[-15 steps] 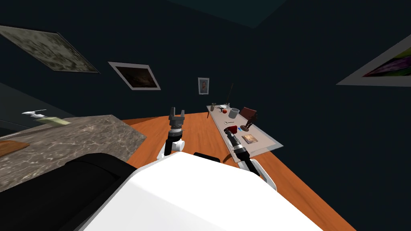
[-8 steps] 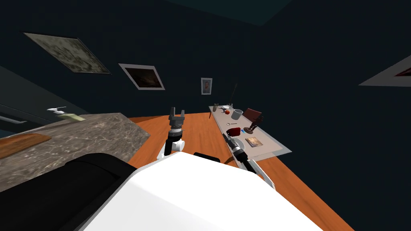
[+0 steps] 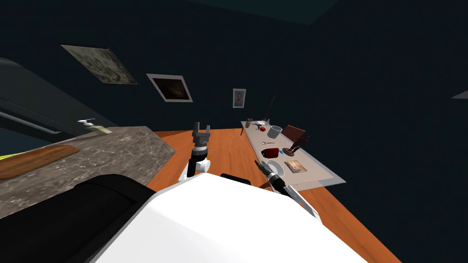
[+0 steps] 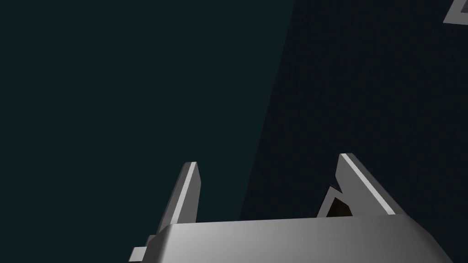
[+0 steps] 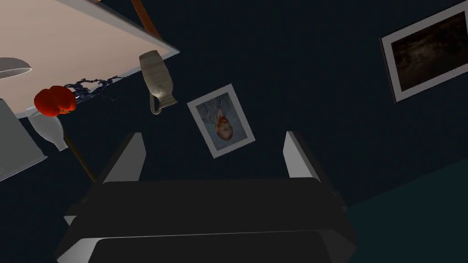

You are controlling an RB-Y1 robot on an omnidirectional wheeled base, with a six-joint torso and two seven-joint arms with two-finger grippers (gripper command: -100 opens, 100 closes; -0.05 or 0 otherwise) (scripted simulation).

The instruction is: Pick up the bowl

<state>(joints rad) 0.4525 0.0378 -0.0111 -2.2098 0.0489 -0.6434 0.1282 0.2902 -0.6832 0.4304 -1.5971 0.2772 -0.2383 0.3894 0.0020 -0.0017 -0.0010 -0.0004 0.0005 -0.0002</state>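
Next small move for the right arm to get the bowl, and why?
Probably turn the right gripper toward the white bowl and over its rim. Its fingers are open, but it aims past the table at the wall, with the bowl beside it.

On the counter (image 3: 315,174) at right, the jug (image 3: 249,122) stands at the far end. The cup (image 3: 274,132) is nearer, then a dark red object, then the white bowl. A figurine (image 3: 292,148) stands right of the dark red object. The right pincer (image 3: 257,162) is just left of the bowl.

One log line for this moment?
left end effector: open, empty | right end effector: open, empty, near white bowl | bowl: on pale table
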